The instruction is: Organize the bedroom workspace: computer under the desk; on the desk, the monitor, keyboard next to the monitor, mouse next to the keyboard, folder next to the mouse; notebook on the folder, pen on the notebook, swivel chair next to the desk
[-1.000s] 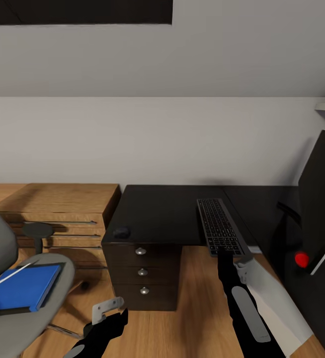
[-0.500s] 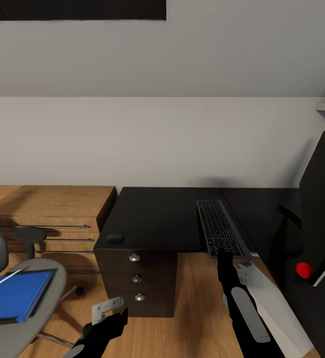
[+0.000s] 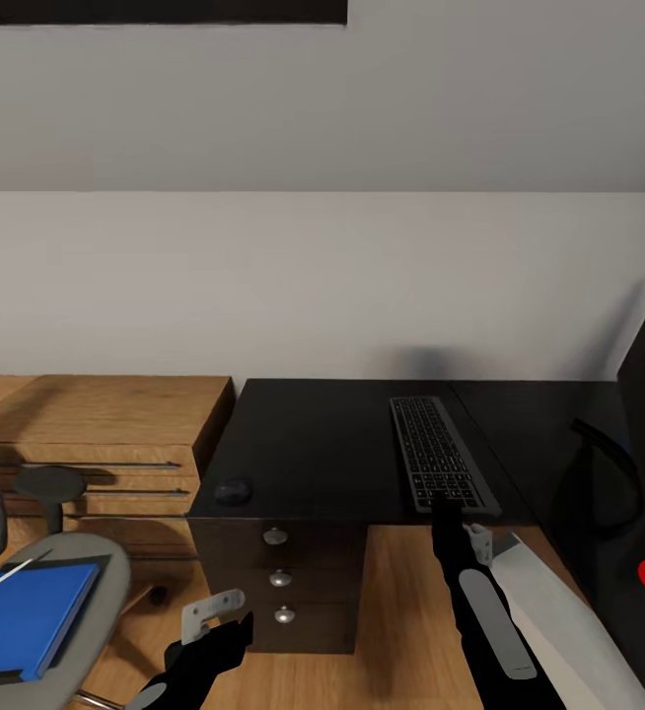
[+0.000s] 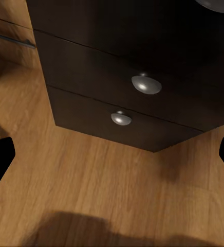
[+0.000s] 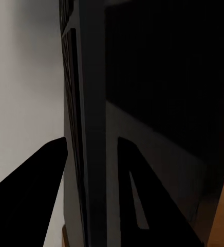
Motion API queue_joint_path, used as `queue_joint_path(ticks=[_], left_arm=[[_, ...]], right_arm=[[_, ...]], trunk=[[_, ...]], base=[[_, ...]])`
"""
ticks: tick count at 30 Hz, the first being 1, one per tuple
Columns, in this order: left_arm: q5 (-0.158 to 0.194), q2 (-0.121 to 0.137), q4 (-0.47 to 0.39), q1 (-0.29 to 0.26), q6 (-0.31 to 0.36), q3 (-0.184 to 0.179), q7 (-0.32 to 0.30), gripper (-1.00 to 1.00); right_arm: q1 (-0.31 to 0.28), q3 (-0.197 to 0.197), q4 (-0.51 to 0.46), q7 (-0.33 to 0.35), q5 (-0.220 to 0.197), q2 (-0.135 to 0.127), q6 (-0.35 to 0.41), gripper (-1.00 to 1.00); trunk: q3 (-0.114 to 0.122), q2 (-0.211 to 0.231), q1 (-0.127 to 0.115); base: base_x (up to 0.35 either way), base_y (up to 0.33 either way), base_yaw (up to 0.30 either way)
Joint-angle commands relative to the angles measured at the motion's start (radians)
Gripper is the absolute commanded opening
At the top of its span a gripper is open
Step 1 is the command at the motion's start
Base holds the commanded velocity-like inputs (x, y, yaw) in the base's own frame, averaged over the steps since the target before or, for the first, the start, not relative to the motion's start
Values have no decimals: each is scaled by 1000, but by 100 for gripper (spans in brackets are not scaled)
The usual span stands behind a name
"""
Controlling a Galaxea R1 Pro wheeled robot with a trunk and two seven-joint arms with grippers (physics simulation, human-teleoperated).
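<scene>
The keyboard point(image 5: 75, 128) runs edge-on down the middle of the frame as a thin grey slab, with rows of dark keys visible on its face near the top centre. Two black fingers point(image 5: 32, 195) of the right gripper point(image 5: 89, 200) rise from the bottom edge, one on each side of the slab and closed against it. The glossy black desk point(image 5: 168, 103) fills the right half, pale wall point(image 5: 19, 67) the left.

Black arms point(image 3: 480, 611), grey-white panels
</scene>
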Motion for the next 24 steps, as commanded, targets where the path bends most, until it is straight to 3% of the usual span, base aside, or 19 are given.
queue_joint_path(ticks=[1,13,24], left_arm=[[11,0,-2,0,2,-1,9,100],[11,0,-2,0,1,1,10,100],[11,0,-2,0,2,3,9,100]], right_arm=[[0,0,-1,-2,-8,0,-4,-100],[0,0,-1,-3,-7,1,-4,-100],[0,0,-1,-10,-10,2,-4,-100]], trunk=[[-1,0,0],[-1,0,0],[-1,0,0]], base=[[15,7,0],[-2,1,0],[-166,0,0]])
